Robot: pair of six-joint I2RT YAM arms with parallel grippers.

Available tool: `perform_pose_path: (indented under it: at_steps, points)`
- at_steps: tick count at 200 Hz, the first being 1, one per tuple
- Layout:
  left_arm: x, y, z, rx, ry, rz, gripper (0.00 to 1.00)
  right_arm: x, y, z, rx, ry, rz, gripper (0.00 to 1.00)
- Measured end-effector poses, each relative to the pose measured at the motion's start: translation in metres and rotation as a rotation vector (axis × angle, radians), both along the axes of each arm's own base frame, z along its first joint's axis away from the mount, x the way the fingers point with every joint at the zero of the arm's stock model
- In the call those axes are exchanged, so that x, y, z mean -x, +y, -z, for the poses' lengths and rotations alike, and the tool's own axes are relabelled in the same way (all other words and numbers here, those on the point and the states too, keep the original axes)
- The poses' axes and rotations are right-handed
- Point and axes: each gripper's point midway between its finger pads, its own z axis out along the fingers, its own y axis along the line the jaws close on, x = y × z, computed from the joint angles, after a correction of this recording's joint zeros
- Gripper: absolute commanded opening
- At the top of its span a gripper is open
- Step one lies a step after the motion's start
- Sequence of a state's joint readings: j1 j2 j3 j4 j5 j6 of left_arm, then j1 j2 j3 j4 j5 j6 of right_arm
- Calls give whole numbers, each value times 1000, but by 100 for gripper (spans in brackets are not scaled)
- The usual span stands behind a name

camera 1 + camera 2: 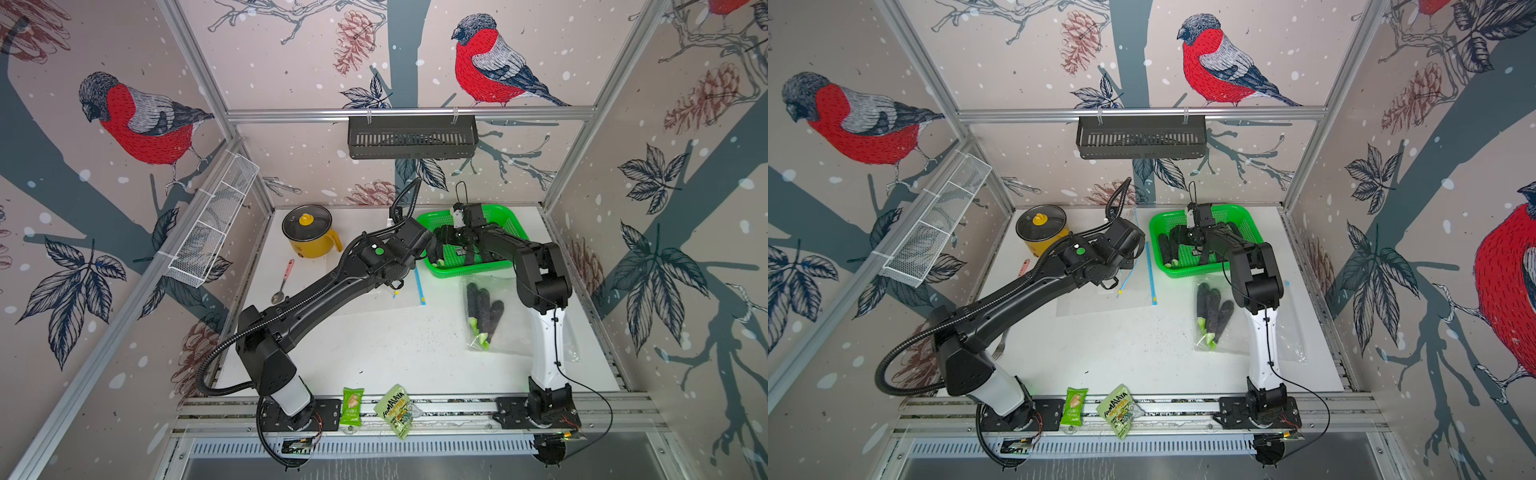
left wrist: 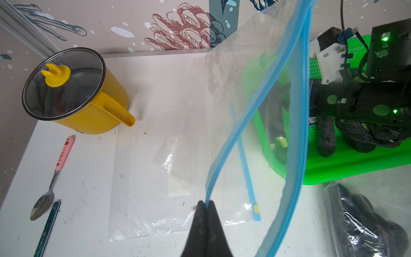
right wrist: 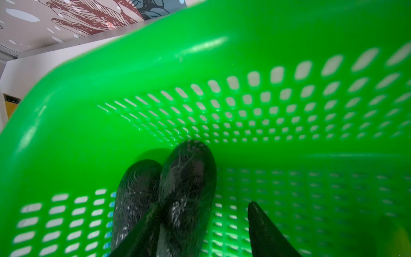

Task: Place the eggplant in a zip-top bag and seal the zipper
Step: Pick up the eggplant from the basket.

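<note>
While the left pincer (image 2: pixel 205 203) stands pinched shut on the blue zipper strip (image 2: pixel 298 133) of a clear, filmy zip-top bag (image 2: pixel 251 84), the bag's mouth bows into a wide loop above the smooth white tabletop (image 2: pixel 89 200). At about one o'clock on that tabletop sits the green basket (image 3: pixel 222 55), glossy moulded plastic with rounded corners and rows of small oblong holes. The right pincer (image 3: pixel 203 207) reaches into it with its jaws apart, straddling the eggplant (image 3: pixel 189 173). One of its dark tapered fingers (image 3: pixel 266 229) stands clear of the eggplant's side, while the other is wedged between it and a second eggplant (image 3: pixel 135 189). The eggplant lies on the basket floor, blunt and rounded at the end, its near-black skin shiny and finely netted. Toward three o'clock, a crinkled clear bag (image 1: pixel 484 316) holds more dark eggplants with pale green stems.
</note>
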State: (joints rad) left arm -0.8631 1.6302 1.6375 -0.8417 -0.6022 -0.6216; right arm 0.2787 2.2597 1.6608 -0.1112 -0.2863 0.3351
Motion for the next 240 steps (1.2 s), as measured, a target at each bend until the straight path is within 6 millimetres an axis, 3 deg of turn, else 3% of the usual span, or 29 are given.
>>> perform_pose_path:
  at_steps: [55,106,146,164,204,240]
  points:
    - [0,0,-2,12,-8,2,0,-9,13,8,16,-10,2,55]
    - [1,-5,-1,39,-7,17,0,-10,11,13,24,2,31,28]
    - [3,-3,1,40,-1,21,0,1,7,3,28,1,35,24]
    - [3,-2,1,45,1,21,0,7,4,-27,3,-33,28,22]
    - [6,-2,-2,68,1,29,0,27,-9,-133,-80,-215,-3,22]
    - [6,-9,-4,123,-7,54,0,84,-2,-210,-162,-348,-92,22]
